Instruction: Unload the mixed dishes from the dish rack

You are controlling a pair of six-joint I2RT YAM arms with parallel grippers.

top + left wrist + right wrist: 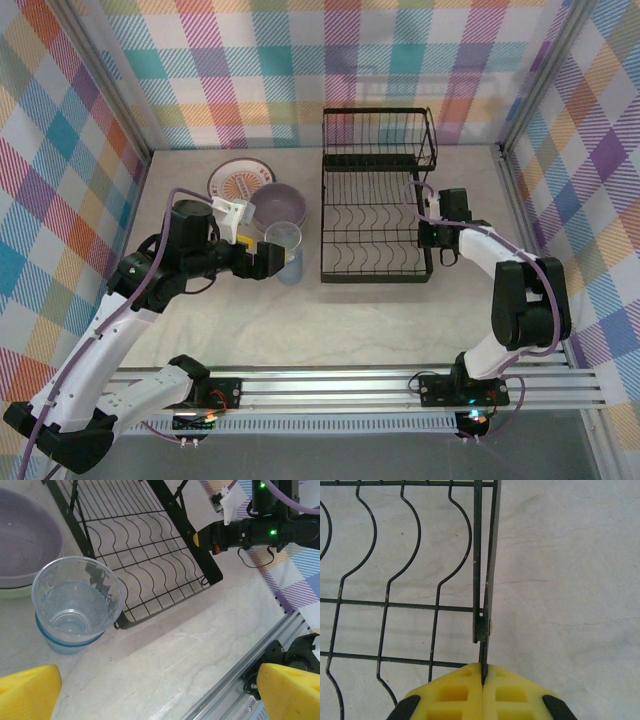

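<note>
the rack [378,160] stands empty; the tumbler [75,602] sits just left of it, near the bowls [25,540]. left gripper [160,695] is spread wide, clear of the tumbler. right gripper [483,682] is clamped on the rack's right rim. a stray left sweep could topple the tumbler, and a right tug could drag the rack into it.

The table [350,320] bears a dish rack [376,205] near its far edge. Toward the left edge sit a glass tumbler [285,250], stacked bowls [278,203] and a sunburst plate [238,180].
</note>
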